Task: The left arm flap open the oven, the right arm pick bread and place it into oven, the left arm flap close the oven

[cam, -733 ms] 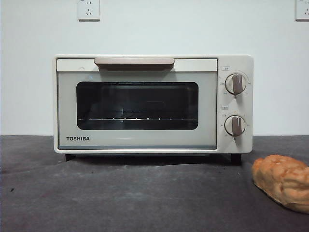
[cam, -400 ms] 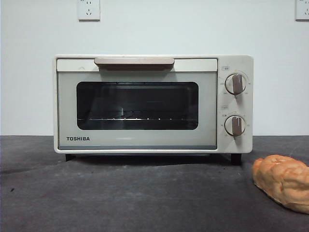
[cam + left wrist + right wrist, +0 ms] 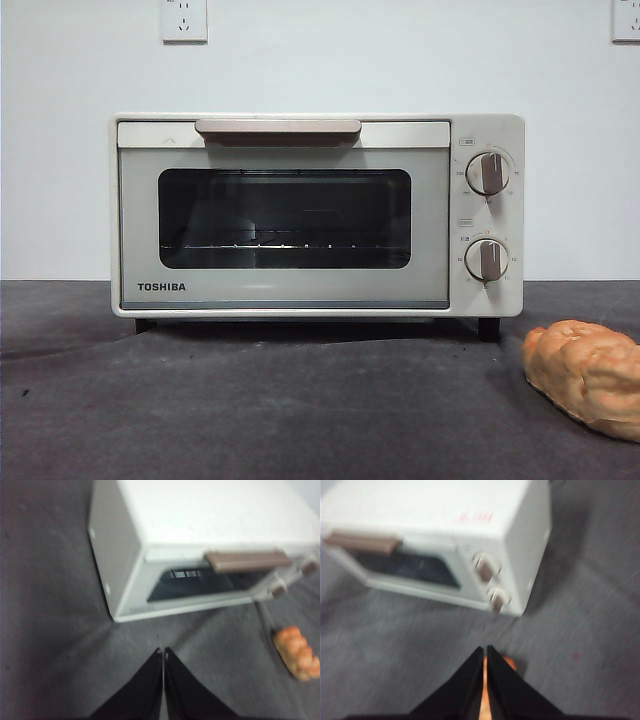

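- From my front view, the TOSHIBA toaster oven (image 3: pixel 317 215) stands upright on the dark grey table (image 3: pixel 250 410), its door fully shut against the body.
- The tan bar handle (image 3: pixel 278 127) runs along the top edge of the door; nothing is touching it.
- Through the dark glass window (image 3: pixel 284 218) I can make out a wire rack (image 3: pixel 284 245) across the cavity. I see nothing lying on that rack, though the glass is dim and the back of the cavity is hard to read.
- Two grey-brown knobs (image 3: pixel 487 173) sit one above the other on the panel to the right of the door.
- The bread roll (image 3: pixel 586 376) lies on the table outside the oven, in front of its knob end and apart from it, partly cut off by the picture's edge.
- Two wall sockets (image 3: pixel 184 19) show on the white wall behind.
- My left gripper (image 3: pixel 163 652) hovers above the table in front of the oven's plain end, well clear of the door; its jaws are pressed together with only a hairline seam between them and nothing in their grasp.
- My right gripper (image 3: pixel 485 651) hangs over the bread, orange crust showing through the slit between its jaws; the jaws are closed together, and the wrist view is too blurred for me to tell whether they touch the roll.
- Neither arm appears in the front view.
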Robot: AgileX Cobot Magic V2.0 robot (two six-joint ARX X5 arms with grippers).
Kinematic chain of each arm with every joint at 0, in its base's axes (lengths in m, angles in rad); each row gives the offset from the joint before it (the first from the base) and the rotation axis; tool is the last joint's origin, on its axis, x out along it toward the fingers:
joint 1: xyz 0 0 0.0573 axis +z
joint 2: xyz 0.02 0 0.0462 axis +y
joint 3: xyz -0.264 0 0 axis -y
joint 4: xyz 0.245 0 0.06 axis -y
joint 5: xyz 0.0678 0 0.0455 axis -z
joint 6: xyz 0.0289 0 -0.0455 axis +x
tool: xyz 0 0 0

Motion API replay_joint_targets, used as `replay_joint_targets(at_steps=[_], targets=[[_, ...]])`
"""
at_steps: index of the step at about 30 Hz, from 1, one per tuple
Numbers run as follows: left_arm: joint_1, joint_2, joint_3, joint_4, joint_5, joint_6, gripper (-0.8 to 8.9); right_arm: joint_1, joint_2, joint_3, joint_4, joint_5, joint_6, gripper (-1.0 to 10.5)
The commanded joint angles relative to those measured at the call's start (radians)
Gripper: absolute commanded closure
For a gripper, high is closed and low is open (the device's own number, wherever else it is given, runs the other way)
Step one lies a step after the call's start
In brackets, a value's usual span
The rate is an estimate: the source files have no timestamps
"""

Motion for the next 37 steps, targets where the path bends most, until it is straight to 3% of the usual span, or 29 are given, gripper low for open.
replay_joint_targets(at_steps=[1, 9, 13, 14, 27, 33, 37], targets=[[-0.014, 0.01, 0.031, -0.022, 0.005, 0.052, 7.98, 0.023, 0.042, 0.037, -0.055, -0.004, -0.059, 9.4], [-0.021, 0.009, 0.031, -0.024, 0.005, 0.056, 7.98, 0.046, 0.063, 0.038, -0.058, 0.0, -0.057, 9.0], [-0.021, 0.009, 0.031, -0.024, 0.005, 0.056, 7.98, 0.047, 0.063, 0.038, -0.059, 0.0, -0.023, 5.0], [-0.021, 0.009, 0.031, -0.024, 0.005, 0.056, 7.98, 0.047, 0.063, 0.038, -0.059, 0.0, -0.017, 4.6], [-0.021, 0.009, 0.031, -0.024, 0.005, 0.056, 7.98, 0.092, 0.099, 0.005, -0.059, 0.003, 0.057, 4.6], [-0.021, 0.009, 0.031, -0.024, 0.005, 0.056, 7.98, 0.181, 0.1, -0.121, 0.01, 0.08, 0.12, 4.6], [-0.021, 0.009, 0.031, -0.024, 0.005, 0.056, 7.98, 0.248, 0.104, -0.234, 0.121, 0.114, 0.202, 4.6]])
